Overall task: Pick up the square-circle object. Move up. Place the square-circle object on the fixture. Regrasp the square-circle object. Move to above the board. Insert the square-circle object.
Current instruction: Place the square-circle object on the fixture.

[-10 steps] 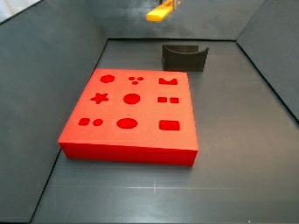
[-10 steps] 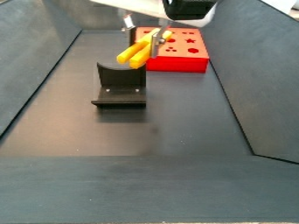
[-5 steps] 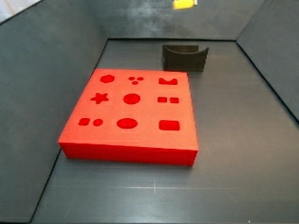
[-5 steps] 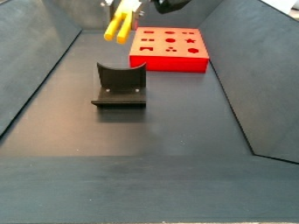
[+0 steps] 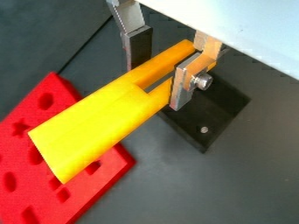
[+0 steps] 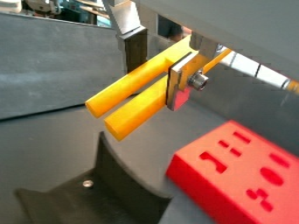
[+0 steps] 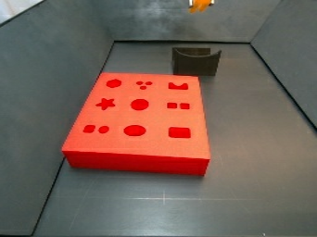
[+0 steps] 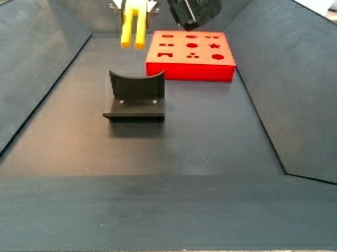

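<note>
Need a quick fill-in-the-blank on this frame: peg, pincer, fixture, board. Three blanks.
1. The pincer is shut on the ___ square-circle object.
2. In a side view the fixture has ___ resting in its notch.
3. The board is ___ in colour, every cutout empty.

Missing words: yellow; nothing; red
</note>
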